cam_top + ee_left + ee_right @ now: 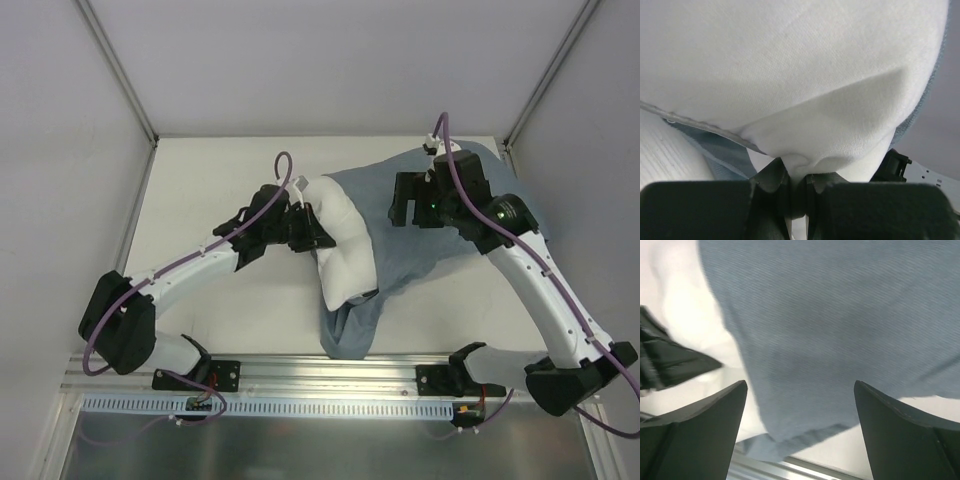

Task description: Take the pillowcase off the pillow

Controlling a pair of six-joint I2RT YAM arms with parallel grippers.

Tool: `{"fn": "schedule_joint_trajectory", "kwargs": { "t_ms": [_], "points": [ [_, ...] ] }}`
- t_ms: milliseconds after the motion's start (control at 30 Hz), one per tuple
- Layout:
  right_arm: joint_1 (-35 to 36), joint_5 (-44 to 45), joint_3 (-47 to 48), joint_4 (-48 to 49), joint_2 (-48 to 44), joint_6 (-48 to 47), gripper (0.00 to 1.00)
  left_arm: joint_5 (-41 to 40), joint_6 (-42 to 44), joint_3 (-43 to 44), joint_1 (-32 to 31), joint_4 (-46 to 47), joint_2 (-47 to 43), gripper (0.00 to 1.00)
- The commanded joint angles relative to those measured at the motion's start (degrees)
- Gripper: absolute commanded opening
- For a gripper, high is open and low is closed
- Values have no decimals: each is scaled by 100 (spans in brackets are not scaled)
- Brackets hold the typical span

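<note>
The white pillow lies mid-table, partly out of the grey-blue pillowcase, which covers its right side and trails toward the front edge. My left gripper is shut on the pillow's exposed left edge; in the left wrist view the white fabric is pinched between the jaws of the left gripper. My right gripper is open above the pillowcase. In the right wrist view its gripper spreads wide over the blue cloth, holding nothing.
The cream table is bounded by grey walls at the back and sides. A metal rail runs along the front edge. A limp end of the pillowcase hangs near that rail.
</note>
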Motion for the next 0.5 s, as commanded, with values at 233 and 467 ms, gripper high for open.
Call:
{"fn": "schedule_joint_trajectory", "kwargs": {
  "t_ms": [233,467],
  "points": [
    [83,526,-447,-48,481,-651,90,73,-17,122,312,-319,-652,0],
    [56,781,-218,22,1159,-608,1,179,185,-36,1103,-848,-1373,0]
  ]
}}
